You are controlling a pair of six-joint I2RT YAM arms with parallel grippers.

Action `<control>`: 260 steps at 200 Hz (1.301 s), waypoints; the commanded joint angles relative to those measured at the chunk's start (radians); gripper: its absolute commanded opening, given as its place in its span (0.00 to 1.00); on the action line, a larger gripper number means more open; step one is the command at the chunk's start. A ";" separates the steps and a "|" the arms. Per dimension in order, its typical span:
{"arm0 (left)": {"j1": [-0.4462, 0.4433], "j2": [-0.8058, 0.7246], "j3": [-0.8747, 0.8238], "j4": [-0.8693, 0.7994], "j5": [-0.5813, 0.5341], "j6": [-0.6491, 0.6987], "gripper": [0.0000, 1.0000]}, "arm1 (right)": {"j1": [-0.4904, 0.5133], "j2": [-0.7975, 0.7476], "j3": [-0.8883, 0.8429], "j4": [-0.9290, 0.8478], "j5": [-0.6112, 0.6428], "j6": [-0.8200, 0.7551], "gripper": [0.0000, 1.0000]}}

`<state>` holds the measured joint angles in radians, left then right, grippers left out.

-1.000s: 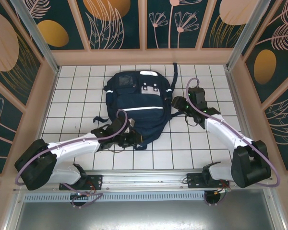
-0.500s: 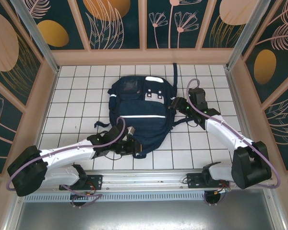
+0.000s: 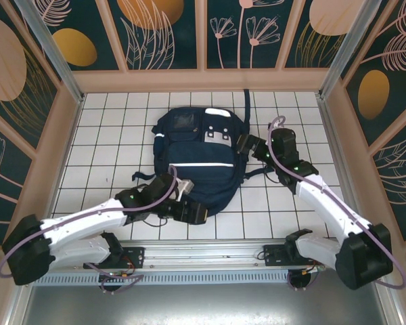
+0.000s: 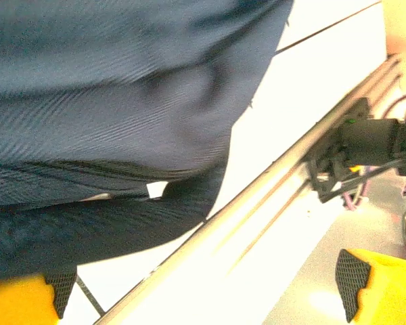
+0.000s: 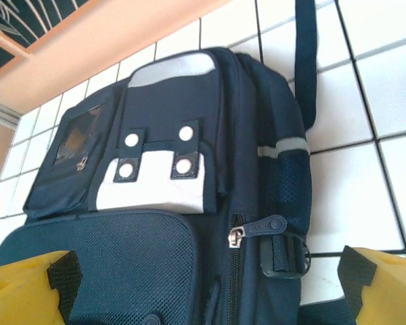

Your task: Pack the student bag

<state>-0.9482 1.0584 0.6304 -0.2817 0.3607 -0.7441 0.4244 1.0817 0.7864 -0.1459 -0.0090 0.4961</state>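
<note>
Left gripper, jaws spread wide and empty, sits at the near end of the student bag. The right gripper, equally wide and holding nothing, faces the bag's right side. The navy bag lies front-up on the white-tiled table, between them.
</note>
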 commanded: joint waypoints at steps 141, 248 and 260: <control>0.871 0.057 -0.303 1.052 -0.579 0.692 0.99 | -0.043 -0.158 -0.338 0.778 0.113 -0.656 0.99; 0.974 0.449 -0.526 1.773 -0.584 0.582 0.99 | -0.403 0.189 -0.610 1.183 0.117 -0.485 0.99; 0.974 0.475 -0.524 1.838 -0.505 0.608 0.99 | -0.427 0.213 -0.655 1.348 0.057 -0.484 0.99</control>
<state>0.0200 1.4498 0.1528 1.2377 -0.2237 -0.1425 0.0387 1.2728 0.1787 0.8970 0.1547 -0.0139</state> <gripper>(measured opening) 0.988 0.987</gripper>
